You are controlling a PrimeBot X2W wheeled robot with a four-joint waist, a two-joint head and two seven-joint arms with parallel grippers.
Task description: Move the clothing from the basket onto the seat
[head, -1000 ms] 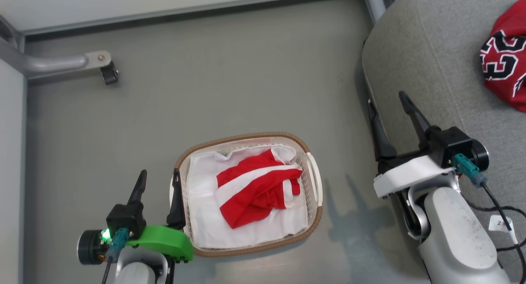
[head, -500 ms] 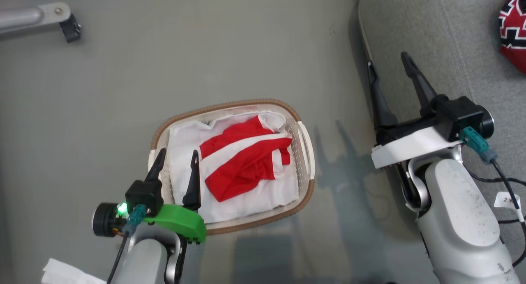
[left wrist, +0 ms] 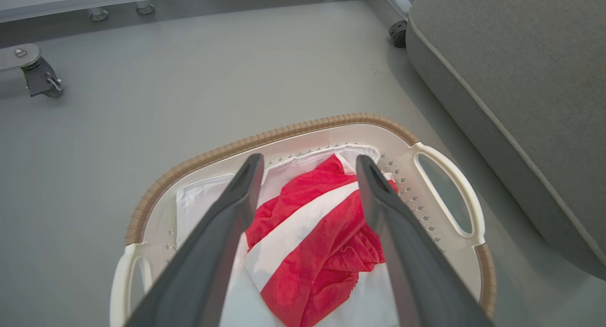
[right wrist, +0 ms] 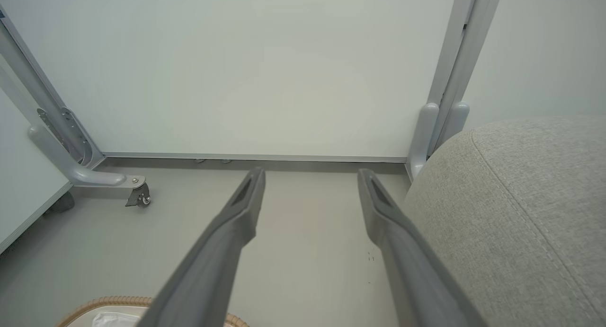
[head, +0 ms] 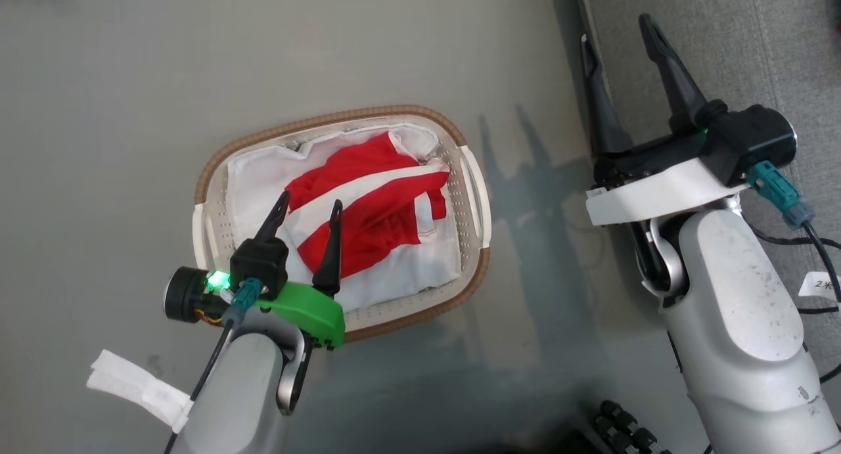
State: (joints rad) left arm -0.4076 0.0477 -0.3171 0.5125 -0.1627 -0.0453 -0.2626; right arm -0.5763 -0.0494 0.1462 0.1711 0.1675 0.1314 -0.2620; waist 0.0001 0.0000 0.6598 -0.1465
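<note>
A red garment with broad white stripes lies crumpled in a white laundry basket on the floor, on top of a plain white sheet. It looks light, soft and floppy, and will likely sag and trail when lifted. A pinch on the bunched red folds near its middle seems best, clear of the sheet beneath. The left hand hovers over the basket, fingers spread wide and empty, framing the garment. The right hand, also spread and empty, hangs beside the edge of the grey seat, well apart from the basket.
</note>
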